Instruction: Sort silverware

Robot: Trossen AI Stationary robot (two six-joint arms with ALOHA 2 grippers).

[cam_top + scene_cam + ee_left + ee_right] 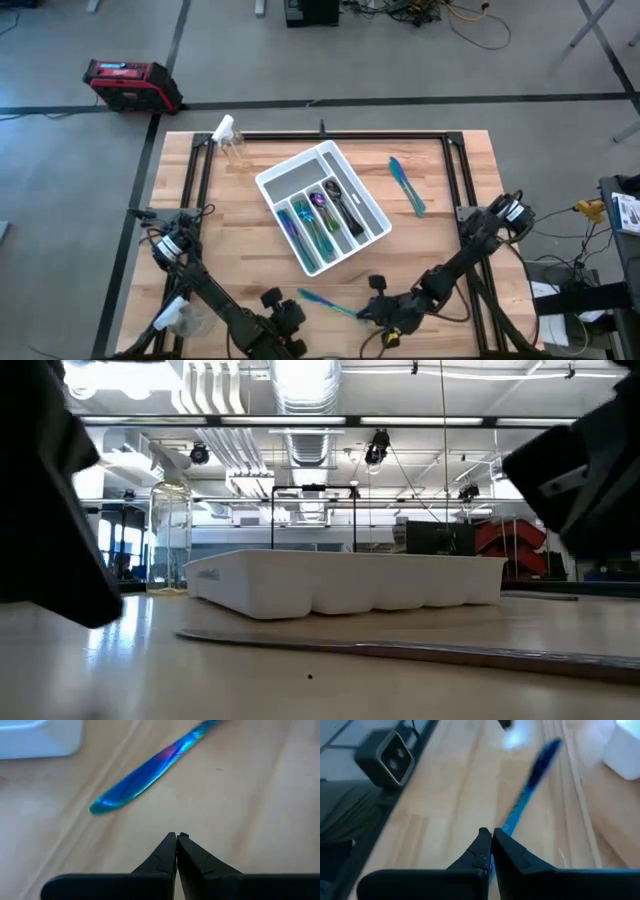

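A white tray (322,208) sits mid-table with several iridescent pieces of silverware (320,215) lying in its compartments. A teal knife (407,186) lies flat on the wood to the right of the tray. A blue knife (328,303) lies near the table's near edge, in front of the tray. My right gripper (491,835) is shut on its handle end. My left gripper (177,838) is shut a little short of the knife's blade tip (107,805), touching nothing. My right gripper pinches the blue knife's handle end (507,826) between its two fingers. The fingers come low from the table's right and lie along the knife, which runs straight on ahead of them. In the low view the knife (400,650) lies close along the tabletop.
A clear spray bottle (230,143) stands at the far left of the table, and another at the near left. A small camera block (387,755) sits at the near edge. Bare wood lies between the tray and the teal knife.
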